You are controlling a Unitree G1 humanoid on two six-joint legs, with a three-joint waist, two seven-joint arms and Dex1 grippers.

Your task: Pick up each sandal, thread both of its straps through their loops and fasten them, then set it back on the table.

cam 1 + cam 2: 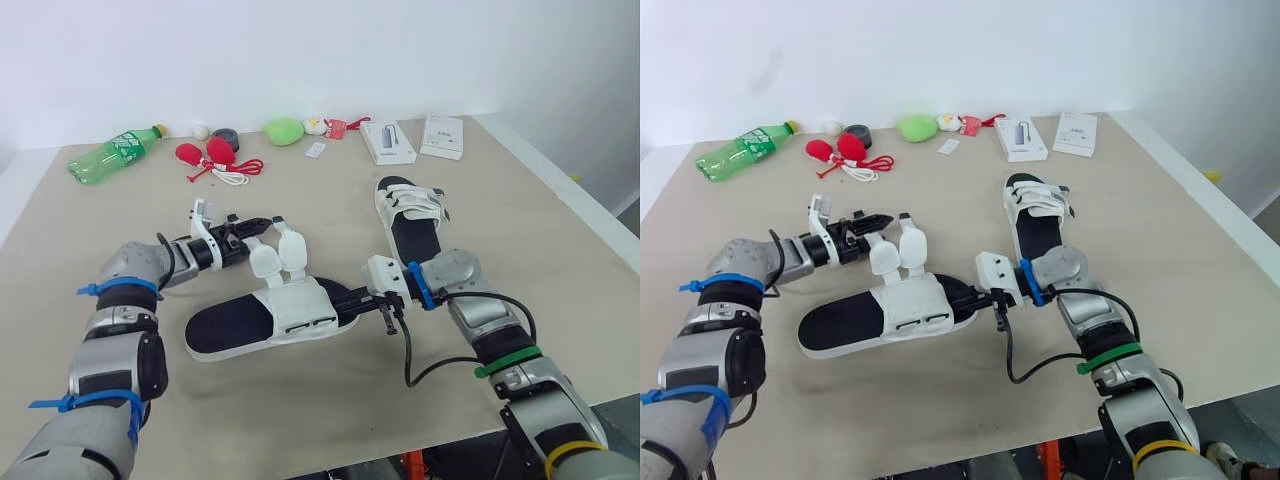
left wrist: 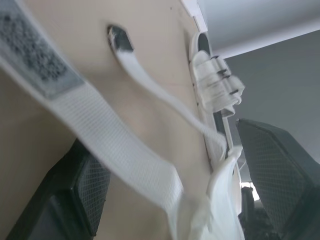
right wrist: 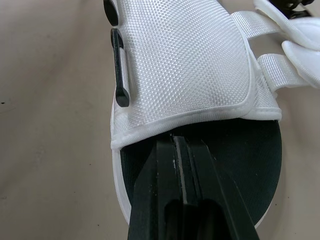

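A white sandal point(image 1: 270, 318) with a black footbed lies in the middle of the table point(image 1: 560, 250). Its two white straps point(image 1: 280, 255) are loose and stand up toward my left gripper point(image 1: 262, 226). That gripper is open, and one strap point(image 2: 115, 155) runs between its fingers point(image 2: 75, 200). My right gripper point(image 3: 180, 150) is shut, its tips resting on the black footbed point(image 3: 250, 160) just in front of the white upper point(image 3: 185, 60). A second white sandal point(image 1: 410, 215) lies farther back on the right, its straps lying across it.
Along the far edge sit a green bottle point(image 1: 115, 155), red objects with a cord point(image 1: 208, 156), a black roll point(image 1: 225, 137), a green lump point(image 1: 284, 131) and two white boxes point(image 1: 388, 140) point(image 1: 443, 136). The table's right edge point(image 1: 580, 205) runs diagonally.
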